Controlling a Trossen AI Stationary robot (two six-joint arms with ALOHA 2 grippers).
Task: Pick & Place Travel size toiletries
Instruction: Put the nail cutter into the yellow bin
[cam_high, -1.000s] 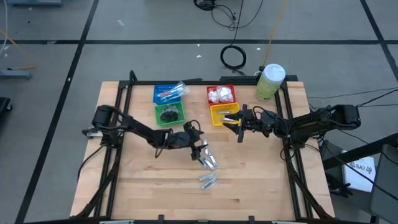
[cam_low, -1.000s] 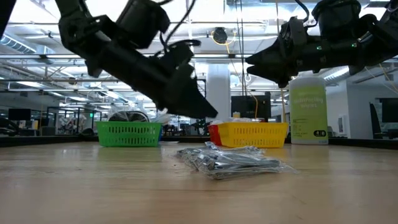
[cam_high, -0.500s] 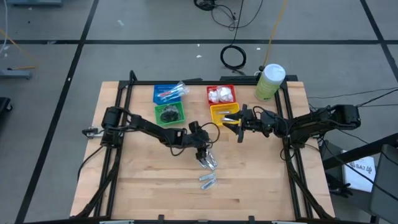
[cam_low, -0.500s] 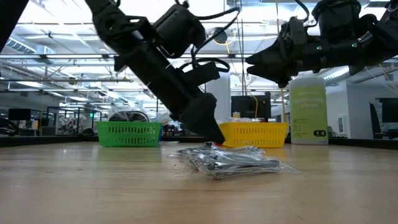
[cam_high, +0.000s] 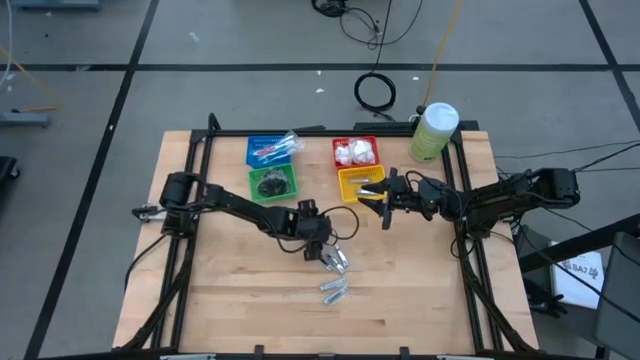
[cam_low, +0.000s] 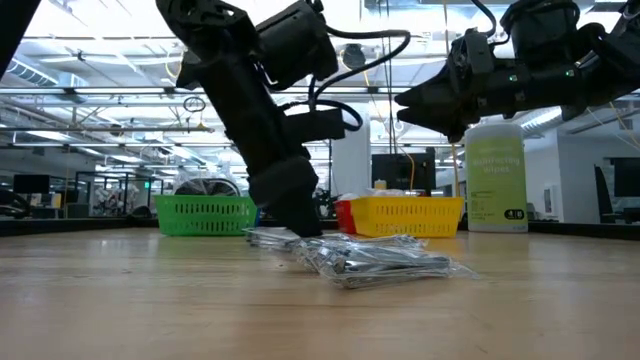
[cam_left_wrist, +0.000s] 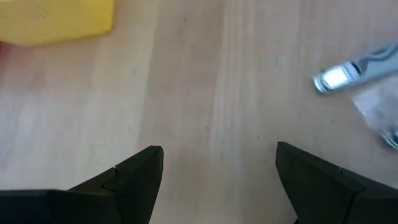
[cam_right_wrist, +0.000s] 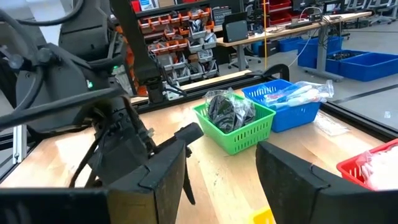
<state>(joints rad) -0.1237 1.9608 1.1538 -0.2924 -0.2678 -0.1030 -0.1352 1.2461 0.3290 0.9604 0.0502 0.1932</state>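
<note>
Two bunches of small silver nail clippers in clear wrap lie on the wooden table, one (cam_high: 337, 262) right beside my left gripper and one (cam_high: 335, 291) nearer the front edge; in the low view they form a pile (cam_low: 375, 258). My left gripper (cam_high: 325, 250) (cam_low: 295, 222) points steeply down just above the table, open, with only bare wood between its fingers (cam_left_wrist: 217, 180). One silver nail clipper lies beyond the fingertips, untouched. My right gripper (cam_high: 385, 208) (cam_right_wrist: 217, 180) hovers level at the yellow basket (cam_high: 360, 183), open and empty.
Blue (cam_high: 272, 150), green (cam_high: 272, 183), red (cam_high: 355, 152) and yellow baskets stand in a group at the table's far middle, with items inside. A tall pale-green canister (cam_high: 433, 130) stands at the far right. Bare wood stretches across the near half.
My left gripper has tipped from a shallow slant to pointing steeply down, and its fingertips have sunk close to the table beside the silver nail clippers. Its jaws have stayed open. The nail clippers have not moved.
</note>
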